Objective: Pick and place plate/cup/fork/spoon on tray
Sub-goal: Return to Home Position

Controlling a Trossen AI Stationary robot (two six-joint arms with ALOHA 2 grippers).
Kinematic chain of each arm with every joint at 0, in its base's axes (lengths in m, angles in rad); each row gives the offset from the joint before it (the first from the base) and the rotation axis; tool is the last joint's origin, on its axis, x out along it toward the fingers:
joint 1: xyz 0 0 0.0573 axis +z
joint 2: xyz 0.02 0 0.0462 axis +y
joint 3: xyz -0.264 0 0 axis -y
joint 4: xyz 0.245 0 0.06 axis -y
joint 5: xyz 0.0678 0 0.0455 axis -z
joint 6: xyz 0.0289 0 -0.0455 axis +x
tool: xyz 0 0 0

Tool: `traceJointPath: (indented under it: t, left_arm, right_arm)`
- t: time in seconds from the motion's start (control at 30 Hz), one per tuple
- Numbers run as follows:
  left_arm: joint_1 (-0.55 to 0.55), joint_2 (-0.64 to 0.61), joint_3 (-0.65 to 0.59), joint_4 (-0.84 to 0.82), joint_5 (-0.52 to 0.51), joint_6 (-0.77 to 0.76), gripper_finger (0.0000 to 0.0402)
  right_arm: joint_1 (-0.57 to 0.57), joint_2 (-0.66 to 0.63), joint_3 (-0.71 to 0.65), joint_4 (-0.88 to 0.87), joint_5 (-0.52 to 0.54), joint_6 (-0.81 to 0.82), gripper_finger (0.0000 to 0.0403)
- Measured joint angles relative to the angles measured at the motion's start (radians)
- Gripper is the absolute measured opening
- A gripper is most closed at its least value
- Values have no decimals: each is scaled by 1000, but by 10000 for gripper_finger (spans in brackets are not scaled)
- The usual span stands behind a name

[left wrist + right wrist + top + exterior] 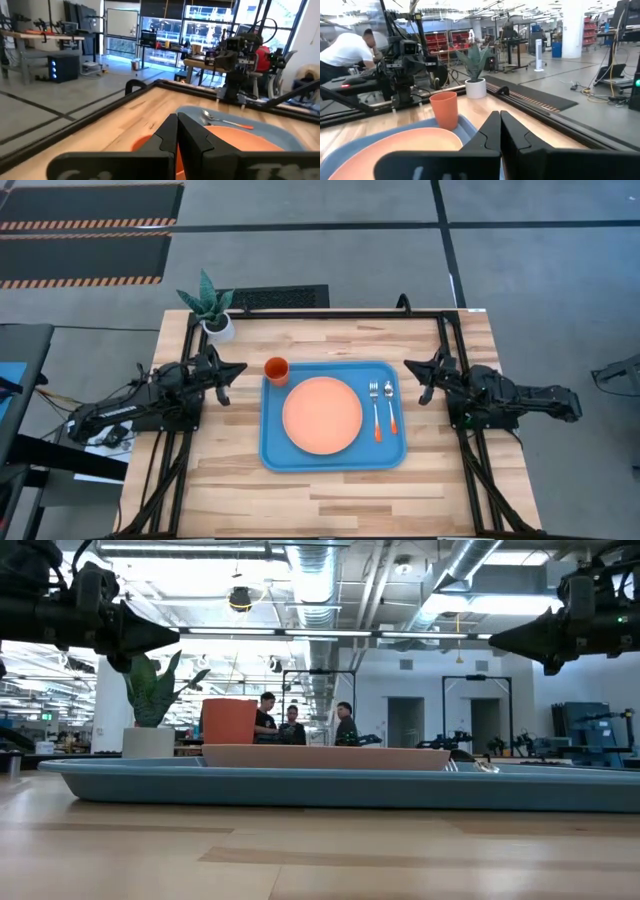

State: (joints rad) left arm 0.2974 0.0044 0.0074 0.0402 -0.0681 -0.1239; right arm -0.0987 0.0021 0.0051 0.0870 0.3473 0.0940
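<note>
Pressed together, the two dark fingers of the left pincer [177,135] fill the bottom of the left wrist view with nothing between them; the right pincer [500,132] shows the same in its own wrist view, fingers together and empty. In the high view the left pincer [236,370] hangs at centre left of the frame, just off the tray's left edge, and the right pincer [412,366] at centre right, just off its right edge, both above the wooden surface [330,500] and touching nothing.

Every task item already lies on the light-blue tray [275,455], which sits in the middle of the frame. The plate [322,414] lies flat at the tray's centre. The cup [277,370] stands upright at the tray's upper left corner, near the plate but apart from it. The fork [375,408] and the spoon [390,405] lie side by side on the tray's right part, silver ends toward the top of the frame, orange handles toward the bottom. A potted plant [215,308] stands at the upper left of the surface, clear of everything.

Judging from this layout, the placing looks complete and the step in hand is the arms resting clear. The next move calls for no further grasp; at most the arms need to settle away from the tray without brushing the cup or the cutlery.
</note>
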Motion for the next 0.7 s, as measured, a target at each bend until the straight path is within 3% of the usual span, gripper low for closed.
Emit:
traceJointPath:
  t: [0.7]
  left_arm:
    - [0,0,-1,-1,10,-46,0]
  right_arm:
    - [0,0,-1,-16,-5,19,38]
